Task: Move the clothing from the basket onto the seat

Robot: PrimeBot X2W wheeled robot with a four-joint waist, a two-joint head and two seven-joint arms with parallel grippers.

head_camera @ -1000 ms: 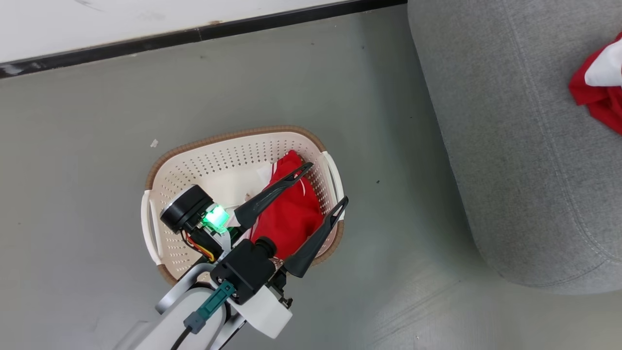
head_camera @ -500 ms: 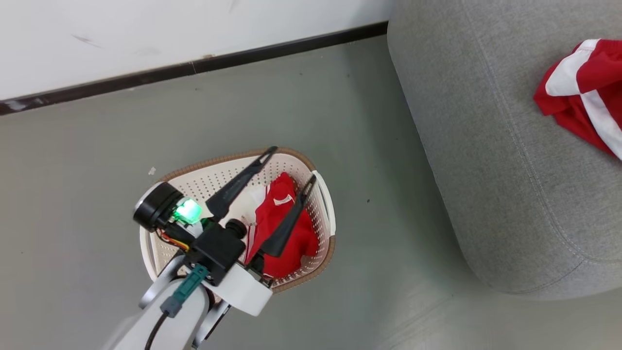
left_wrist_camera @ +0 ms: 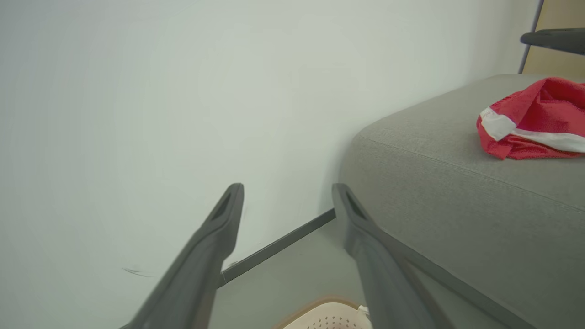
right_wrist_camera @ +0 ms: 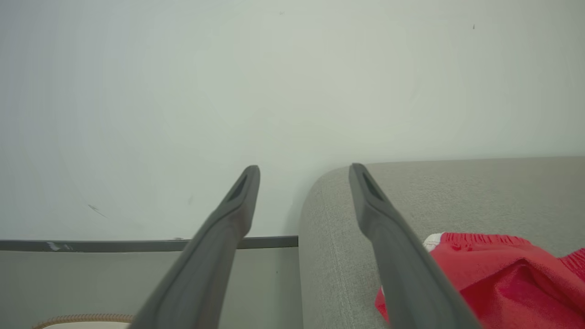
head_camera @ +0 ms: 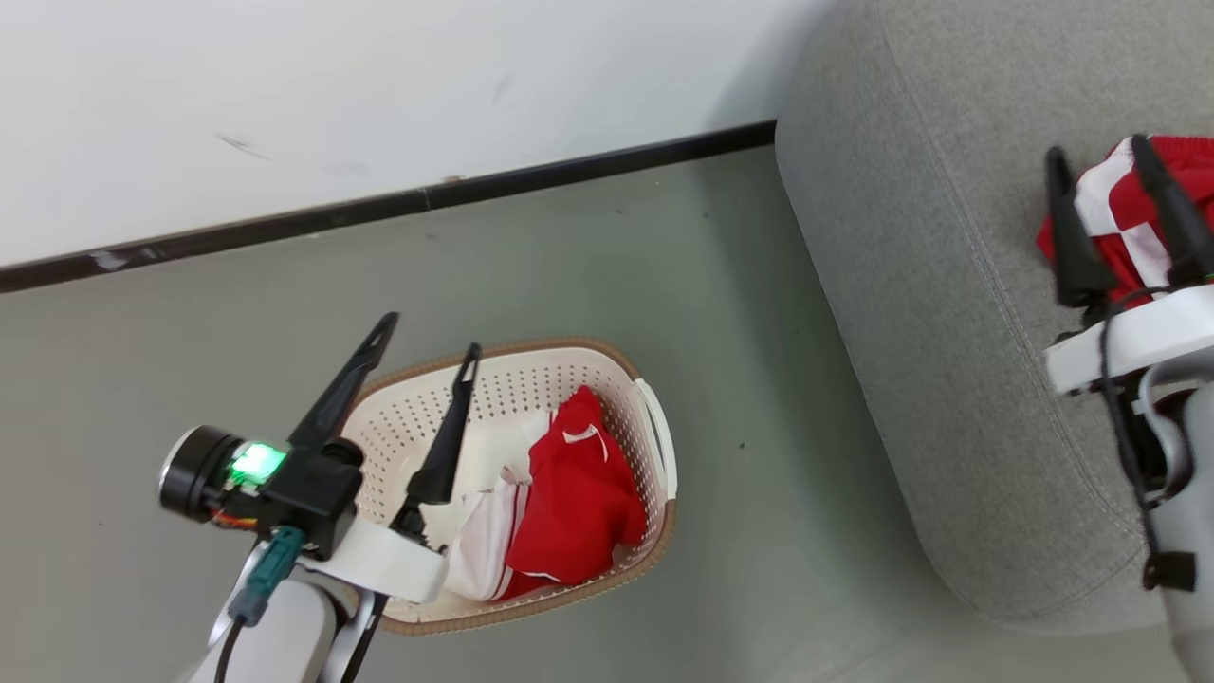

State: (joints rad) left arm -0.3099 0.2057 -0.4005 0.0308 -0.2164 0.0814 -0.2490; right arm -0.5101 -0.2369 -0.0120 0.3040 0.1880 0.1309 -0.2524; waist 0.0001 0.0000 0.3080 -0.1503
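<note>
Meanwhile, one garment (head_camera: 1129, 242) lies on the seat (head_camera: 948, 332), a second garment (head_camera: 579, 503) in the basket (head_camera: 656, 531). Left gripper (head_camera: 427, 340) and right gripper (head_camera: 1095, 152) gape empty; right should sink into red folds before closing.

White wrist housings (head_camera: 384, 566), long black tapered fingers (head_camera: 444, 446), green light (head_camera: 251, 462), teal connector (head_camera: 275, 560)
</note>
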